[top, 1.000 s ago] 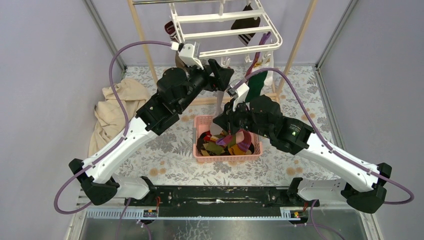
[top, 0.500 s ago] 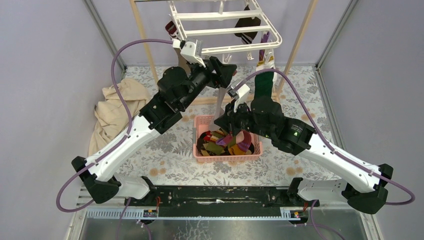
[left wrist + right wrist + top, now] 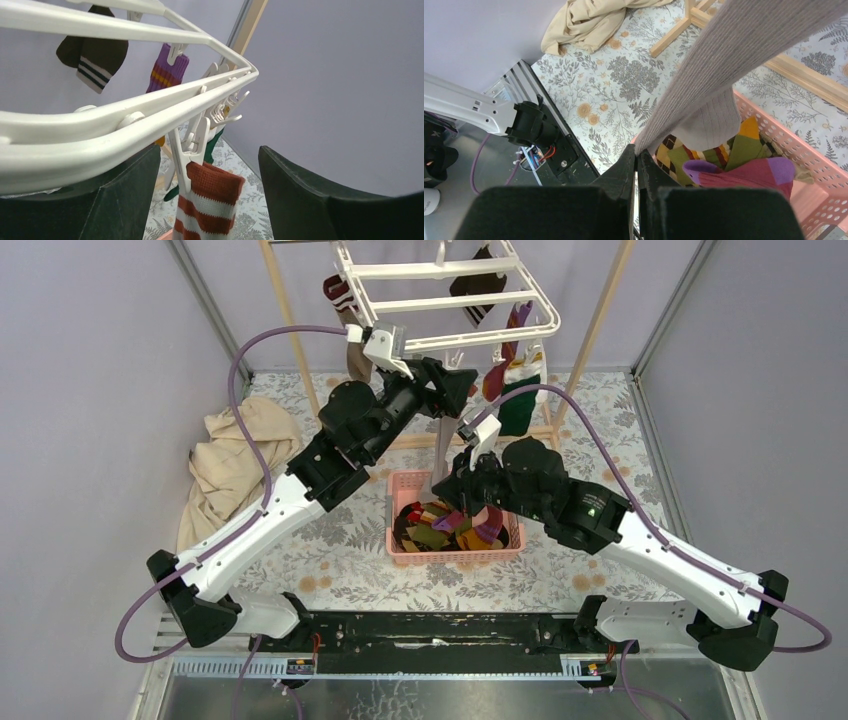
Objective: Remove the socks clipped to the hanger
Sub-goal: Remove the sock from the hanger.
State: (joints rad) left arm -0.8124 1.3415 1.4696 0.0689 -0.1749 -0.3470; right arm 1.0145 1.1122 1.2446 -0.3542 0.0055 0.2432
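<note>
The hanger [image 3: 450, 302] hangs at the top centre of the overhead view, and the pink basket [image 3: 398, 540] stands below it at centre frame. The basket already holds a heap of socks [image 3: 452, 527], argyle, green, purple and red among them, so most of the task appears done. Several socks are clipped to the hanger: a dark striped sock [image 3: 94, 56] at upper left of the left wrist view, a purple sock [image 3: 167, 75] beside it, a red-and-white sock [image 3: 207, 205] at lower centre and a green sock [image 3: 518, 412] behind it. A maroon striped sock [image 3: 336, 290] hangs at the hanger's left edge. The left gripper [image 3: 207, 155] sits just under the hanger's near rail, jaws wide apart and holding nothing, with the red-and-white sock and its clip between the fingers. The right gripper [image 3: 637, 152] is over the basket with its jaws clamped on the lower part of a grey sock [image 3: 734, 65]. That sock runs taut up and out of the upper right of the right wrist view. Whether its top is clipped cannot be told. Remaining work, as judged: free the grey sock, then the others.
</note>
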